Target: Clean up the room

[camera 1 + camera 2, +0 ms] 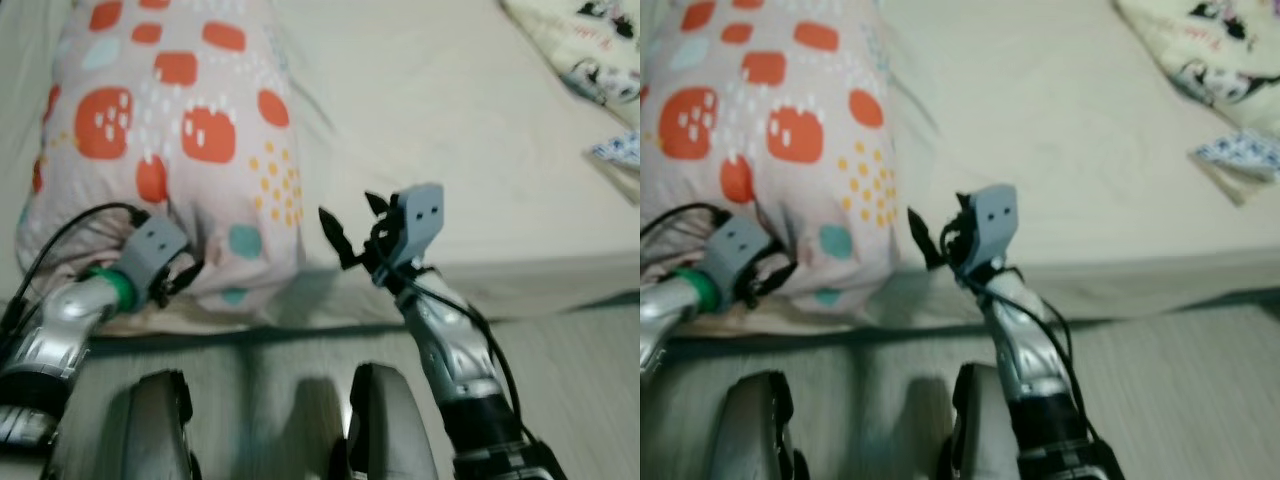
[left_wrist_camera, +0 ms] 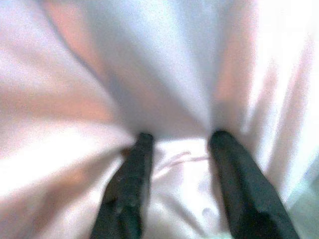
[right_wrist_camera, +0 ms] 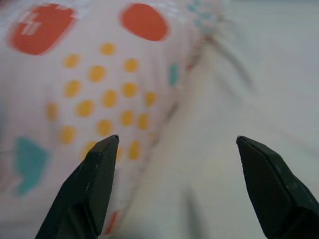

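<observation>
**Two grippers at the pillow, bed edge**

Two arms up at the near edge of the bed (image 1: 450,130), views blurred.

Left: left gripper (image 1: 183,272) is pushed into the pillow's near lower corner. Left wrist view shows both black fingers (image 2: 130,184) spread a bit with pale pink cloth bunched between and around them. Fabric is pressed against the pads, but whether it's actually pinched — cannot tell. Green ring on that wrist, black cable looping back over the arm.

Centre: pillow (image 1: 190,130), pale pink with orange-red blobs, yellow dots, teal spots, lies on the bed's left part, its near end overhanging the mattress edge slightly.

Right of the pillow: right gripper (image 1: 352,232) hangs just beside the pillow's lower right corner, not touching. Fingers wide apart, nothing between them; right wrist view looks past the tips (image 3: 94,169) at the yellow-dot patch and bare sheet.

Far right: patterned cream blanket (image 1: 585,45) bunched at the bed's far corner, a small blue-and-white item (image 1: 620,150) just below it, too blurred to identify.

Bottom: pale wood-look floor (image 1: 580,380), robot's own legs in view.
</observation>
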Robot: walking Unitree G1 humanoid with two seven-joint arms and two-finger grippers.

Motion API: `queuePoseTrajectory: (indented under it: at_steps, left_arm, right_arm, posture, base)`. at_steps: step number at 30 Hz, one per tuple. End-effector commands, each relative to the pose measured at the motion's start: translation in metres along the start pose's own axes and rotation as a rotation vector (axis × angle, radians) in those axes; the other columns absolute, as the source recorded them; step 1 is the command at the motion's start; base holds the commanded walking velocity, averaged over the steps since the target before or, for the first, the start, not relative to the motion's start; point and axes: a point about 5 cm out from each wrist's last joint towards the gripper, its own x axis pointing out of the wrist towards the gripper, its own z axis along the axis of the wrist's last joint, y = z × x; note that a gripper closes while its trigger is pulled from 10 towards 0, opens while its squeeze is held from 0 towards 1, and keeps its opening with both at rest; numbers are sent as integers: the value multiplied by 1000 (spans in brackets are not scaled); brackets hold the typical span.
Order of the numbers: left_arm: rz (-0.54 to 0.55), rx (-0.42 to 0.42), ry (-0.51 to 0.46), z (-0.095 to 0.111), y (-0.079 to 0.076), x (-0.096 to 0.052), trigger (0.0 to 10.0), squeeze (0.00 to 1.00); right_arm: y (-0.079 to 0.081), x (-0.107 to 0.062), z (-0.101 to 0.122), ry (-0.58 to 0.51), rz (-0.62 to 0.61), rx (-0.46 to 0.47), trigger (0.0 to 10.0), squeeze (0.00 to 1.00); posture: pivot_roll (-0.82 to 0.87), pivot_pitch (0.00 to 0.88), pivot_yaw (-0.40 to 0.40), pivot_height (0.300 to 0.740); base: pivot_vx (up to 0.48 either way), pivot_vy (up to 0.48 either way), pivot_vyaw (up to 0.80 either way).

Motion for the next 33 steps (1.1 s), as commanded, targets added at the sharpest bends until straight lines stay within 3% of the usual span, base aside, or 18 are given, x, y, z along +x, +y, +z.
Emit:
queuePoseTrajectory:
  at_steps: [1, 2, 4, 5, 6, 7, 8, 9, 10, 11, 12, 16, 18, 21, 22, 25, 31, 33]
  left_arm:
    - [-70, -51, -35, 7, -13, -7, 10000, 0]
    - [-103, -81, -80, 16, -20, -18, 10000, 0]
    - [-103, -81, -80, 16, -20, -18, 10000, 0]
    - [-146, -122, -137, 30, -28, -27, 10000, 0]
    - [-146, -122, -137, 30, -28, -27, 10000, 0]
    - [-173, -147, -195, 44, -35, -33, 10000, 0]
    - [-173, -147, -195, 44, -35, -33, 10000, 0]
    - [-184, -160, -237, 55, -39, -37, 10000, 0]
    - [-184, -160, -237, 55, -39, -37, 10000, 0]
    - [-181, -153, -259, 62, -40, -42, 10000, 0]
    - [-125, -103, -223, 61, -32, -51, 10000, 0]
    - [-92, -70, -170, 55, -25, -59, 10000, 0]
    - [-59, -43, -74, 39, -16, -73, 10000, 0]
    - [-36, -43, -28, 34, -13, -81, 10000, 0]
    - [-36, -43, -28, 34, -13, -81, 10000, 0]
    - [-20, -59, 63, 27, -11, -103, 10000, 0]
    - [-16, -48, 128, 26, -11, -117, 10000, 0]
    - [15, -35, 136, 27, -8, -120, 10000, 0]
  right_arm:
    - [10, -4, 3, 2, 99, 44, 10000, 0]
    - [17, -5, 9, -7, 177, 80, 10000, 0]
    - [17, -5, 9, -7, 177, 80, 10000, 0]
    - [28, -10, 15, 2, 310, 104, 10000, 0]
    - [28, -10, 15, 2, 310, 104, 10000, 0]
    - [40, -21, 15, 50, 473, 112, 10000, 0]
    - [40, -21, 15, 50, 473, 112, 10000, 0]
    - [50, -32, 11, 108, 606, 136, 10000, 0]
    - [50, -32, 11, 108, 606, 136, 10000, 0]
    - [59, -40, 3, 164, 705, 148, 10000, 0]
    - [73, -38, -21, 227, 742, 132, 10000, 0]
    - [84, -31, -38, 264, 733, 100, 10000, 0]
    - [105, -13, -66, 311, 676, 43, 10000, 0]
    - [113, -3, -76, 337, 626, 28, 10000, 0]
    - [113, -3, -76, 337, 626, 28, 10000, 0]
    - [126, 21, -81, 346, 507, 44, 10000, 0]
    - [138, 39, -76, 332, 437, 92, 10000, 0]
    - [143, 47, -85, 381, 367, -14, 10000, 0]
  posture:
    - [107, 242, -65, 525]
    - [109, 241, -67, 525]
    - [109, 241, -67, 525]
    - [115, 239, -72, 525]
    - [115, 239, -72, 525]
    - [122, 238, -82, 525]
    - [122, 238, -82, 525]
    - [122, 236, -87, 525]
    - [122, 236, -87, 525]
    - [122, 236, -87, 525]
    - [119, 239, -89, 525]
    - [125, 250, -89, 525]
    - [138, 279, -96, 525]
    - [142, 288, -99, 525]
    - [142, 288, -99, 525]
    - [159, 316, -110, 525]
    - [185, 333, -122, 525]
    - [208, 339, -131, 525]
  base:
    - [0, 0, 0]
    - [0, 0, 0]
    - [0, 0, 0]
    - [0, 0, 0]
    - [0, 0, 0]
    - [0, 0, 0]
    - [0, 0, 0]
    - [0, 0, 0]
    - [0, 0, 0]
    - [0, 0, 0]
    - [0, 0, 0]
    - [0, 0, 0]
    - [0, 0, 0]
    - [0, 0, 0]
    - [0, 0, 0]
    - [0, 0, 0]
    - [0, 0, 0]
    - [0, 0, 0]
